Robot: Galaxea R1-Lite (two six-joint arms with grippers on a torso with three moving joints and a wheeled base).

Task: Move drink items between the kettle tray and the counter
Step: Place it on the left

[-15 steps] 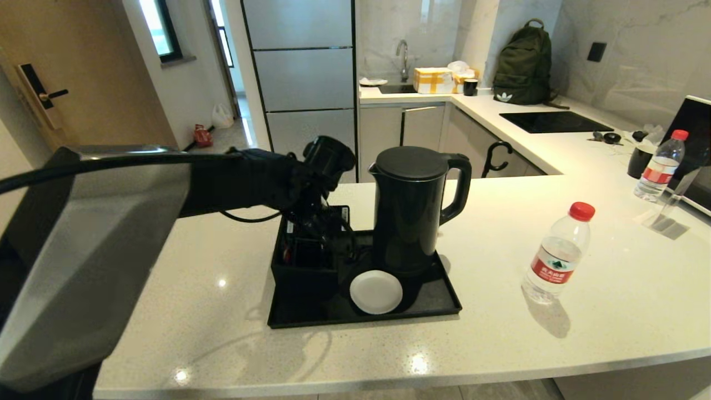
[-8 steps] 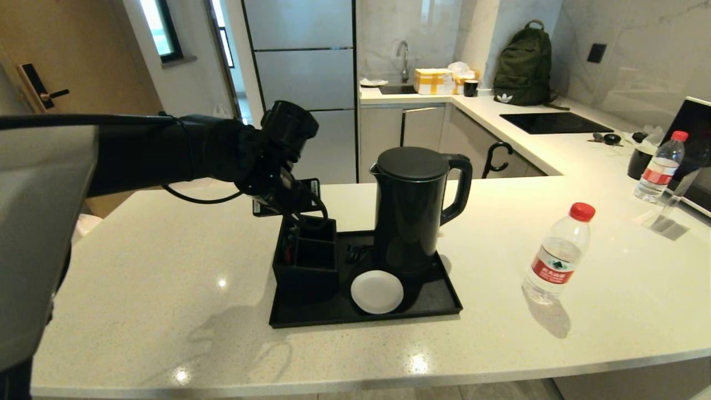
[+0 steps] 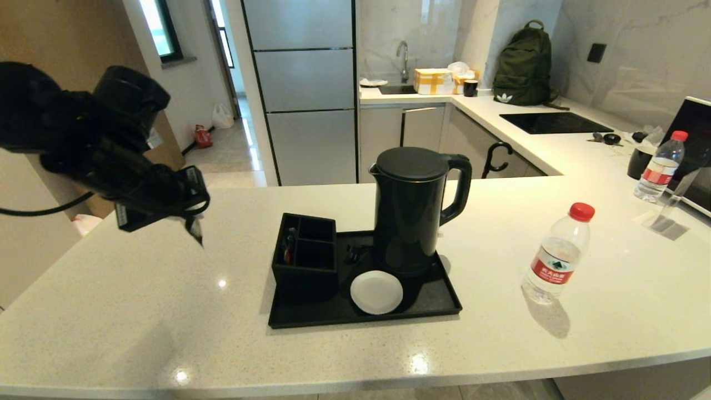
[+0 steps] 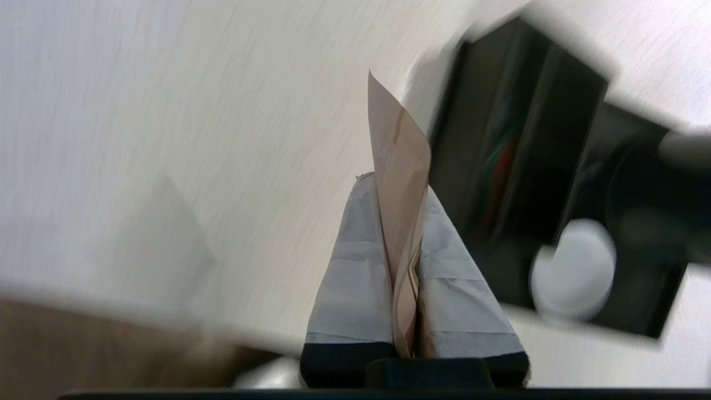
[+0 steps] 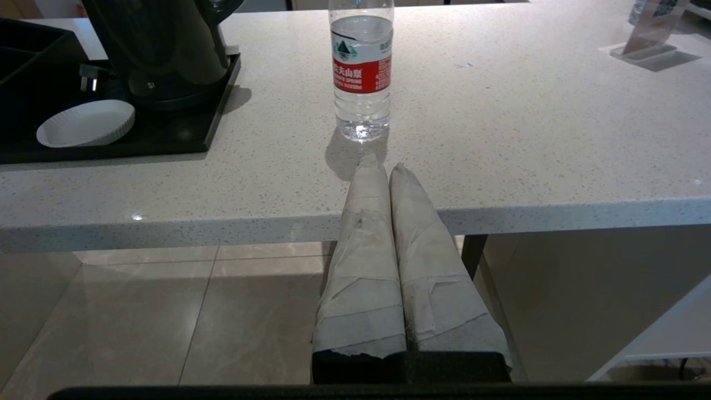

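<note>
Overhead, left end effector (image 3: 191, 228) hangs above the desk (image 3: 166, 311), left of the kettle tray (image 3: 433, 300). Its wrist view shows fingers clamped on the pink tea sachet (image 4: 400, 166). Right end effector (image 5: 383, 166), fingers together, sits at the desk edge facing the water bottle (image 5: 361, 66).

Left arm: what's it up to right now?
The left gripper is shut on the tea sachet and holds it in the air above the counter, left of the tray. The kettle, a black compartment box and a white dish sit on the tray. The water bottle stands upright on the counter to the tray's right. The right gripper is shut and empty, parked at the counter's edge in front of the bottle.
</note>
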